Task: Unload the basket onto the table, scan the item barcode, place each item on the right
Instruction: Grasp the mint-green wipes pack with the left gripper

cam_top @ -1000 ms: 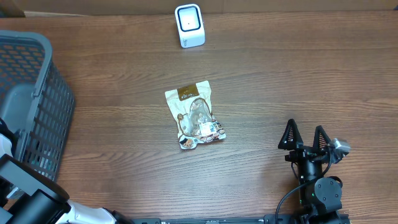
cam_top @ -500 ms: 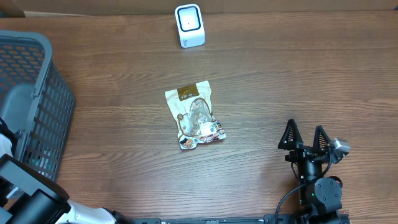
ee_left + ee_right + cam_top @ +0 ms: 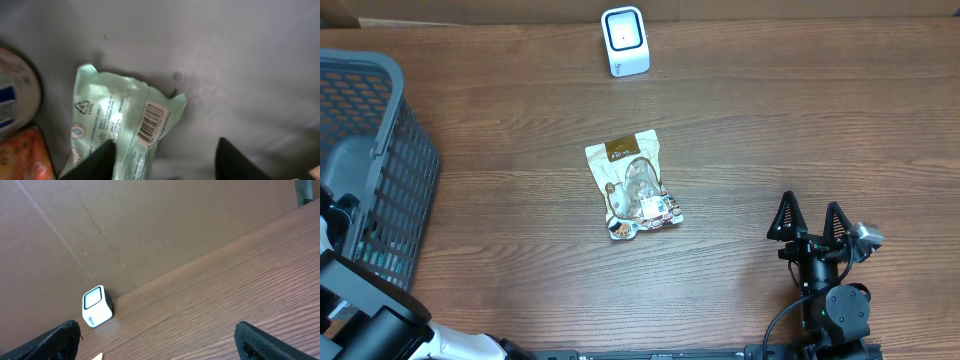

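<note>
We're looking at the right hand: matte black, two triangular fingers, a small silver block beside it, a thin black cable curling past the round joint. The left arm is boxy black over white casing.

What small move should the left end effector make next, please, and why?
Probably shift the left end effector sideways to centre on the green packet, then lower it. Its fingers stand apart holding nothing, and the packet lies off-centre near one finger, barcode facing up.
</note>
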`<control>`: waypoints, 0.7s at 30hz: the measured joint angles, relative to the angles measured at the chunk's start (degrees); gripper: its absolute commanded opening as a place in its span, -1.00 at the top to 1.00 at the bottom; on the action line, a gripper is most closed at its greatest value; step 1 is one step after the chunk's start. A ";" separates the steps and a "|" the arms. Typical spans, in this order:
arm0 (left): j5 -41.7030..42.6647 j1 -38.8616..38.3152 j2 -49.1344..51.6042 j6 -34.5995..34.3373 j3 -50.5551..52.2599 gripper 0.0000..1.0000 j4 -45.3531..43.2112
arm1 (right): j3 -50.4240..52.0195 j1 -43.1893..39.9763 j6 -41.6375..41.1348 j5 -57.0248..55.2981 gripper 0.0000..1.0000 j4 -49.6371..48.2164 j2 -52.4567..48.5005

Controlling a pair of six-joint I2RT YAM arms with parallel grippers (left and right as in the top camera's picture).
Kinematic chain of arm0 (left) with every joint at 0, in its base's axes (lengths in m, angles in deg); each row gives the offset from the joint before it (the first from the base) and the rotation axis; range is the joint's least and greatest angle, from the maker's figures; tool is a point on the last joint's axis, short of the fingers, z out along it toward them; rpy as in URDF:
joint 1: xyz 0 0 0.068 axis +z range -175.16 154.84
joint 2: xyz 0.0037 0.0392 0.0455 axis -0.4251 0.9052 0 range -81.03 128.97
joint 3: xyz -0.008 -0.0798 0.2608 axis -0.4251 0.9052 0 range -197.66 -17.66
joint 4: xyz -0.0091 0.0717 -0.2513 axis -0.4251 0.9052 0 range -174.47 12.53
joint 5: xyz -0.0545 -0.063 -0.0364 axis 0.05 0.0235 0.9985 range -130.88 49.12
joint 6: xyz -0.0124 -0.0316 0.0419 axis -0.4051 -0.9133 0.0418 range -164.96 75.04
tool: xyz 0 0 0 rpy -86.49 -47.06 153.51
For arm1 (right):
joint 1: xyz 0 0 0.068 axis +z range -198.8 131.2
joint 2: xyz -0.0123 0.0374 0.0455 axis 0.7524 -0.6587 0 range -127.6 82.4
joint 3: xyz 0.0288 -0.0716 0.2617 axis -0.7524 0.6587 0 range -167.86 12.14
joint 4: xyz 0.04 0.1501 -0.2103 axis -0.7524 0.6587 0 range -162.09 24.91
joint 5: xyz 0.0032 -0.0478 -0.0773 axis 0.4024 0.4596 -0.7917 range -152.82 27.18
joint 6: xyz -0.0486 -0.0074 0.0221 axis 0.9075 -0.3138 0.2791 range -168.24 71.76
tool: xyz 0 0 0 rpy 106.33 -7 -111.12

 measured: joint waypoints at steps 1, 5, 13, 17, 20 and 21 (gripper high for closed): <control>-0.37 0.00 0.00 0.17 0.94 -0.21 -0.07 | 0.00 0.00 0.00 0.00 -1.00 0.00 0.00; -3.54 0.00 0.11 0.96 2.86 -0.67 -0.48 | 0.00 0.00 -0.02 0.00 -1.00 0.00 0.00; -6.88 0.00 0.42 0.98 2.91 -0.51 -4.42 | 0.00 0.00 -0.02 -0.02 -1.00 0.02 0.00; -7.69 0.00 2.75 0.92 2.89 -0.07 -4.55 | 0.00 0.00 0.00 0.00 -1.00 0.00 0.00; -9.44 0.00 3.61 1.46 2.43 0.40 -4.39 | 0.00 0.00 0.00 0.00 -1.00 -0.02 0.00; -10.10 0.04 3.80 1.20 2.32 0.60 -4.42 | 0.00 0.00 0.00 -0.02 -1.00 -0.02 0.00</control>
